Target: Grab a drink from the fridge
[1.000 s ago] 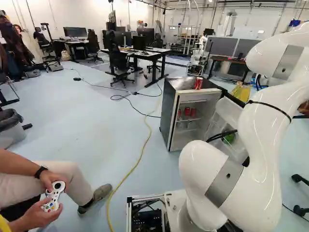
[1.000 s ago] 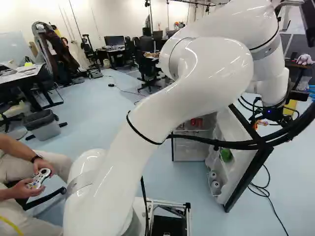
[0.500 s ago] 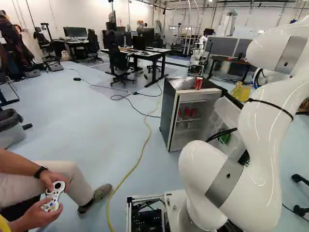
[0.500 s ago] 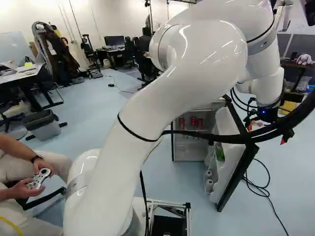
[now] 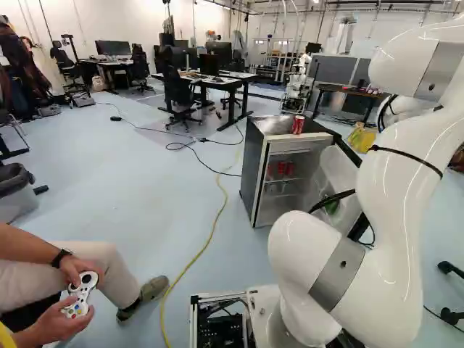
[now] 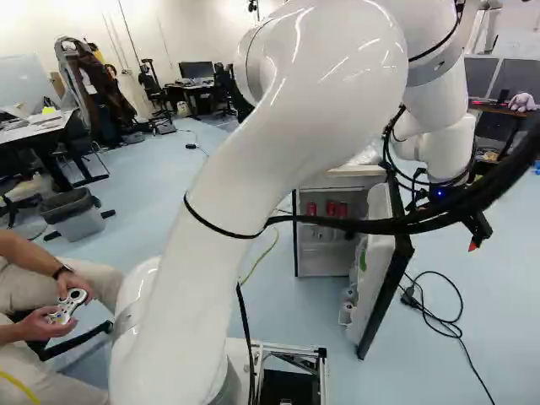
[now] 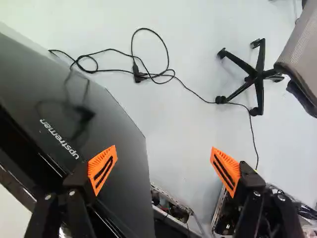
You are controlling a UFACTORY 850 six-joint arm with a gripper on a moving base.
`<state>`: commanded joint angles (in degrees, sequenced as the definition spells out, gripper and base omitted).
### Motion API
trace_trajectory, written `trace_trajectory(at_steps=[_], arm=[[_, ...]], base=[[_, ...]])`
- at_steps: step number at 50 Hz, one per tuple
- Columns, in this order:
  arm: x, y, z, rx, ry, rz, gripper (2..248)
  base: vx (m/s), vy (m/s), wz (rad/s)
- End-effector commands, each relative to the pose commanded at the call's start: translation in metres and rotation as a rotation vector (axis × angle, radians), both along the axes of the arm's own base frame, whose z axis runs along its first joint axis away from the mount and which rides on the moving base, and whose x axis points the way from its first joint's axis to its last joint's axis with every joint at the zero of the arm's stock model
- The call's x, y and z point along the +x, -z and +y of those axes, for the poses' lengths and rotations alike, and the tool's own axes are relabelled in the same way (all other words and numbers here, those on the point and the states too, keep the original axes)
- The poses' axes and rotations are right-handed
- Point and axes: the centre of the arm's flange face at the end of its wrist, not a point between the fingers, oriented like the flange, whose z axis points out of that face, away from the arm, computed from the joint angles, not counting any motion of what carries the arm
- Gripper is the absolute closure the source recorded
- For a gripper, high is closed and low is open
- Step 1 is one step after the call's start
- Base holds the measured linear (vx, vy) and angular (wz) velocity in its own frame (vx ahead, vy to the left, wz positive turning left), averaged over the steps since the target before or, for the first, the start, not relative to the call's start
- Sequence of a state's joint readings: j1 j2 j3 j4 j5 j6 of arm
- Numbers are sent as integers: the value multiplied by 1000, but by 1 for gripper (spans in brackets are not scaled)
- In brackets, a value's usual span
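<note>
Pale blue floor (image 5: pixel 145 196) is crossed by a yellow cable (image 5: pixel 214 225) and backed by desks and chairs. Ahead of the arm (image 6: pixel 245 186), a small dark fridge (image 5: pixel 252 170) is seen with its door (image 6: pixel 380 295) swung open. Red cans (image 5: pixel 286 168) are held on a shelf inside, and another red can (image 5: pixel 298 125) is stood upright on the fridge top, just beside some crumpled silvery material (image 5: pixel 275 125). A green item (image 6: pixel 363 257) is kept in the inner side of the door. Beyond the door, the gripper (image 6: pixel 475 229) is pointed downward, its two orange-padded fingers spread wide apart. In the wrist view, one finger is seen against the door's dark outer face, the other against the floor. Ahead of them, a looped black cable (image 7: pixel 168 75) is laid near a chair's wheeled base (image 7: pixel 256 74).
</note>
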<state>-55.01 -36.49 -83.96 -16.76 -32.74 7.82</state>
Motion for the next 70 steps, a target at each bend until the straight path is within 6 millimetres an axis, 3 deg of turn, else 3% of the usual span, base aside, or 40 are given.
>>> trace_trajectory(at_steps=[70], arm=[[-1, -2, 120, 73, -118, 58, 3]], base=[[0, 0, 0]])
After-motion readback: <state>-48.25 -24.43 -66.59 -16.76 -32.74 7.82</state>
